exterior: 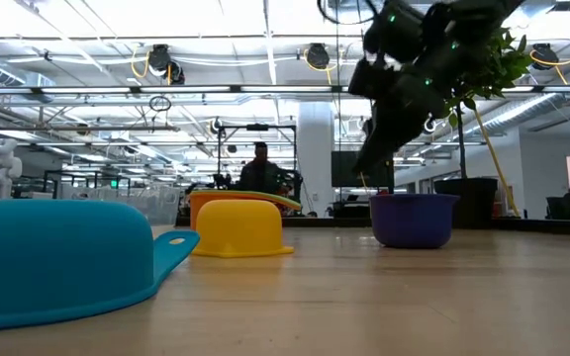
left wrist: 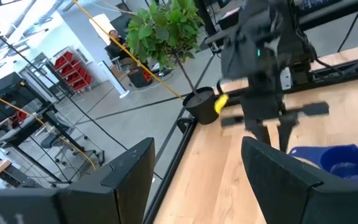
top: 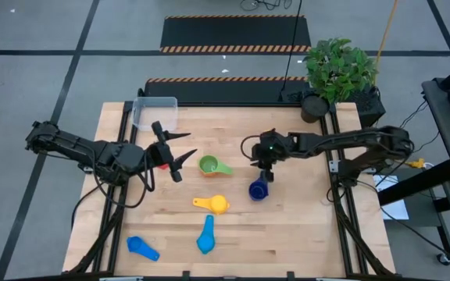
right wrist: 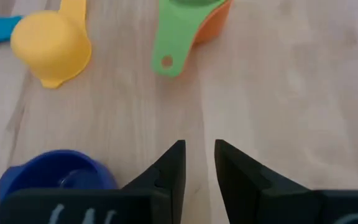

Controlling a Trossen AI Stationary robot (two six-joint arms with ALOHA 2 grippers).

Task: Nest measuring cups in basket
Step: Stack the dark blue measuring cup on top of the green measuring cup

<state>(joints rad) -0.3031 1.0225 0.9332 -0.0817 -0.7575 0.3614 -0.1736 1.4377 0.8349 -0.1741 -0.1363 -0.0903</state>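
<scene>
Wooden table (top: pixel 303 226) holds scattered measuring cups (top: pixel 216 204), basket (top: pixel 155 112) empty at its far-left corner; right gripper (top: pixel 262 167), nearly closed and empty above navy cup (top: pixel 258 190), risks toppling it; left gripper (top: pixel 180 152) wide, empty.

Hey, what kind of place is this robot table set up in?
Probably a large open lab or industrial workspace: exposed ceiling lights and ducts overhead, striped hazard mats on the floor beyond the table, and a person at workstations in the background.
</scene>
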